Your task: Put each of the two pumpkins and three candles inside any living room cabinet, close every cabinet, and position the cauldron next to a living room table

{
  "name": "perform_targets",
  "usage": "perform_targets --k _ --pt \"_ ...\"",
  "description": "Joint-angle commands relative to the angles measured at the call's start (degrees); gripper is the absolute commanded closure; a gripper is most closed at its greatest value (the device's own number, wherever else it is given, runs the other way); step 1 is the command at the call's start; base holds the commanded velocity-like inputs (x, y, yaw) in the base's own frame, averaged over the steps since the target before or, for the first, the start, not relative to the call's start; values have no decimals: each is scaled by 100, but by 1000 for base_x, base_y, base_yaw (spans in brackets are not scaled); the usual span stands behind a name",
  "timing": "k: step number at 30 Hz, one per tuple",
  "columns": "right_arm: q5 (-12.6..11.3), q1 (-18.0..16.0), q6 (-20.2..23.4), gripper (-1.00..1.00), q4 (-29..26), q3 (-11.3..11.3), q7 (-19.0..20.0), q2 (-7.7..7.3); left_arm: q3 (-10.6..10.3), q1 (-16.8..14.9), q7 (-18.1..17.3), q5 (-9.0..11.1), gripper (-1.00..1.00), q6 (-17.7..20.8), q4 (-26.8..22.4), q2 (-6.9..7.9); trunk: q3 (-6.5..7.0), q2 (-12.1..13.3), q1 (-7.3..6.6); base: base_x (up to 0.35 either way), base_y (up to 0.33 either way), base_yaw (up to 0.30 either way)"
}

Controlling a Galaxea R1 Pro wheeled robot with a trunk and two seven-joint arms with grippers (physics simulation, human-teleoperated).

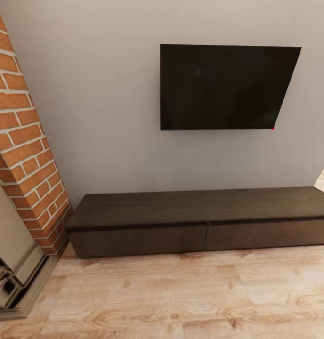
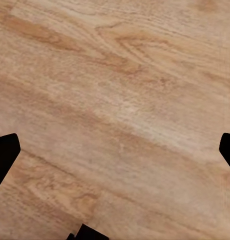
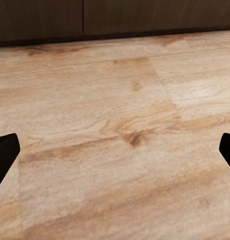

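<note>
Wood floor (image 1: pixel 181 292) fills the bottom of the head view. The long dark cabinet (image 1: pixel 199 221) sits across the middle, against the grey wall (image 1: pixel 101 117), both drawers shut. A black TV (image 1: pixel 225 87) hangs upper right. Red bricks (image 1: pixel 20 141) run down the left. The left claw (image 2: pixel 115 150) and right claw (image 3: pixel 115 150) are spread wide, holding nothing.

Black, wedge-shaped fingertips (image 2: pixel 4 155) of the left gripper (image 2: pixel 115 152) stand out against pale wood floor (image 2: pixel 120 100); the right gripper (image 3: pixel 115 152) shows matching matte black tips (image 3: pixel 4 152), without visible markings.
</note>
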Motion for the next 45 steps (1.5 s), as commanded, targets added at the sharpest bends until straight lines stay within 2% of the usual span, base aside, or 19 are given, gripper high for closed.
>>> perform_targets --k 1,36,37,42,43,44,45 --pt "-59 -4 -18 -100 6 52 -9 1 -48 -9 59 2 -100 -30 -26 6 -24 -44 22 0 0 0" --pt "-64 -4 15 -100 -18 45 -9 -8 -14 -13 41 2 -100 7 19 21 -652 -1448 791 0 0 0" --pt "-64 -4 28 -100 -364 40 -15 2 -18 -55 43 2 -100 105 30 -67 -670 -1488 813 0 0 0" --pt "-110 -17 185 -100 -1092 30 -45 11 -16 -598 54 -45 -100 917 76 -124 -760 -1689 922 0 0 0" --pt "-117 -32 379 -100 -1353 24 -53 10 -15 -834 68 -56 -100 1149 92 -164 -778 -1729 944 0 0 0" --pt "-119 -42 470 -100 -1436 22 -55 10 -14 -914 76 -59 -100 1202 98 -189 -796 -1769 966 0 0 0" --pt "-135 -115 797 -100 -1673 19 -58 10 -16 -1149 139 -63 -100 1306 115 -286 -814 -1809 988 0 0 0"
